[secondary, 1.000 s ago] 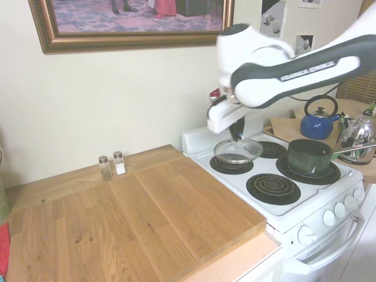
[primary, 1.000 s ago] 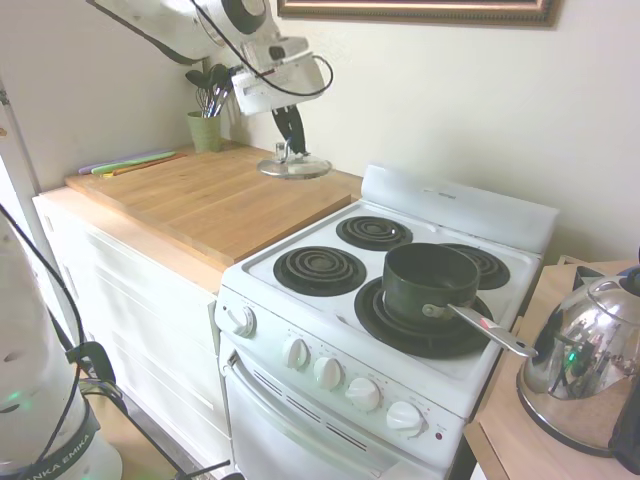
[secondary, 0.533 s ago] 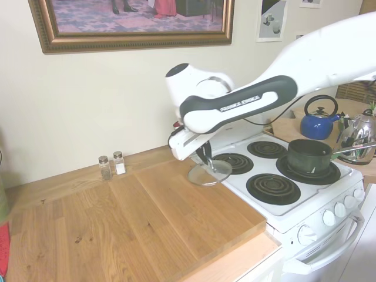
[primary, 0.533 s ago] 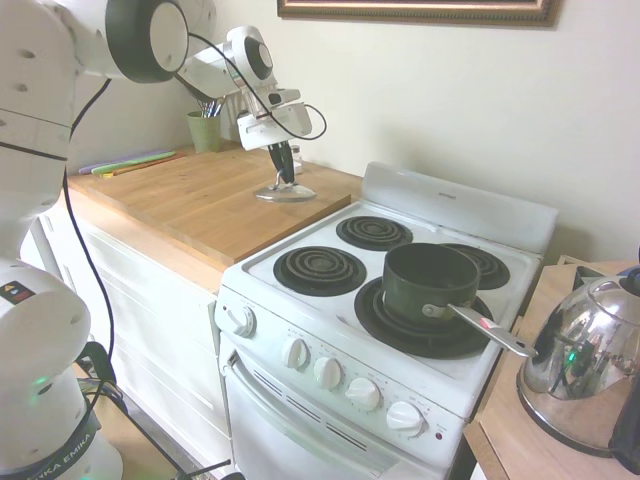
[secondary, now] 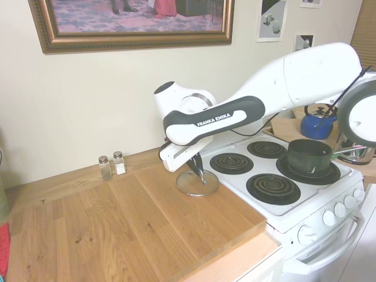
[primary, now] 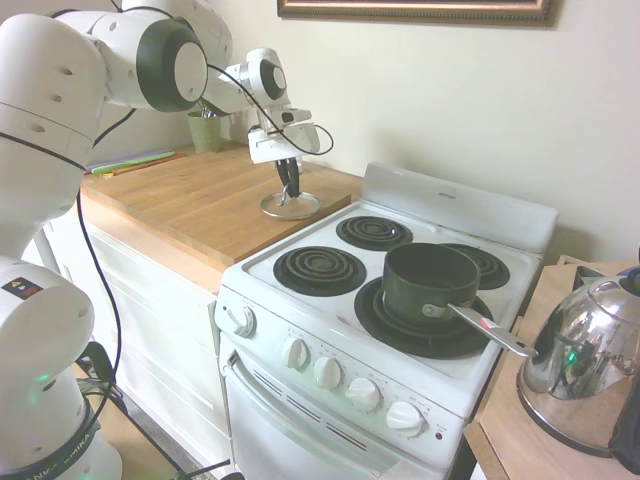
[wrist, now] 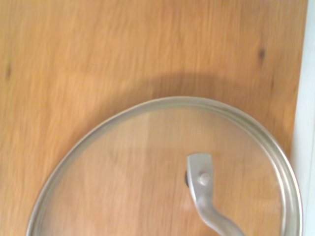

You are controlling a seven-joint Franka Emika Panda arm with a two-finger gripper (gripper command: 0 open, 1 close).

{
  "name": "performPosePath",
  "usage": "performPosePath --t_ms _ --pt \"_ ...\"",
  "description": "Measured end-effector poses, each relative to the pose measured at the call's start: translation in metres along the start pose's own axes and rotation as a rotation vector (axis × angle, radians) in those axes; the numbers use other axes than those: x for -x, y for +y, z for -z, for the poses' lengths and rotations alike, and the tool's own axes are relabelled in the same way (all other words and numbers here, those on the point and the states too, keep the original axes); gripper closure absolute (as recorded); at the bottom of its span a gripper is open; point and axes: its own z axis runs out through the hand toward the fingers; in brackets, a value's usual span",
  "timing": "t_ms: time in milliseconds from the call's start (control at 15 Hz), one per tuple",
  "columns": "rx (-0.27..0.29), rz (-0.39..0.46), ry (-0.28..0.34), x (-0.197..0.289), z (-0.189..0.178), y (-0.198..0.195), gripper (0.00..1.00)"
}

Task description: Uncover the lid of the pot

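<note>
The wooden bench [primary: 200, 200] carries a green utensil cup [primary: 205, 130] at its back corner and salt and pepper shakers [secondary: 111, 165] by the wall (these show only in the second exterior view). On the white stove [primary: 400, 300], the pot [primary: 428, 282] sits uncovered on the front right coil, its silver handle pointing toward a chrome kettle [primary: 585, 365]; a blue kettle [secondary: 317, 124] shows behind. The lid [secondary: 197, 183] lies flat on the bench just beside the stove. The wrist view shows wood grain through its glass. The gripper [secondary: 198, 171] is clenched on the lid's upright knob.
</note>
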Motion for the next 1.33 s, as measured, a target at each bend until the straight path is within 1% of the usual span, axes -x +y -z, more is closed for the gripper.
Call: performPosePath --t_ms 67,533,1000,1133,1333 --pt "0.004 0.003 -0.001 -0.001 0.0 -0.001 0.0" --pt "0.022 0.036 0.008 0.0 -0.002 -0.003 0.0" --pt "0.012 0.072 0.02 0.013 0.009 -0.009 0.0" --pt "0.003 0.081 0.026 0.02 0.013 -0.008 0.0" --pt "-0.038 0.075 0.055 0.025 0.032 0.008 0.0"
